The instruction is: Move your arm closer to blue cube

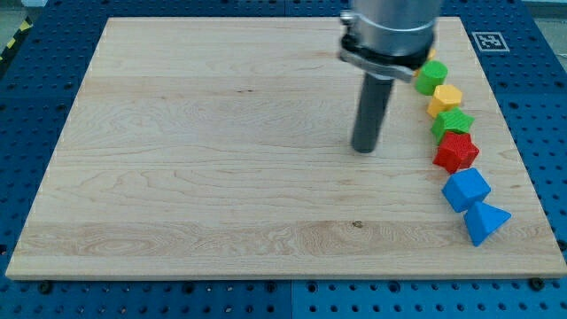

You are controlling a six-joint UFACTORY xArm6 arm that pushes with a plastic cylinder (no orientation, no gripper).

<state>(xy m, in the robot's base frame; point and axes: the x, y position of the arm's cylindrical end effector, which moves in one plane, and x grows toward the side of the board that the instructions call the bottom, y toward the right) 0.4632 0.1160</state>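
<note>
my tip [364, 149] on wood-grain board [204, 159] | blue cube [465, 189] well right (faceted plastic) | no hand

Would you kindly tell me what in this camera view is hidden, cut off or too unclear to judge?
- Arm above the collar: cut off by the view's top edge.
- Yellow block at the view's top: partly hidden behind the collar; shape unclear.
- My tip: contact with the board not discernible.
- Blue cube and blue block: touching or apart, cannot tell.
</note>
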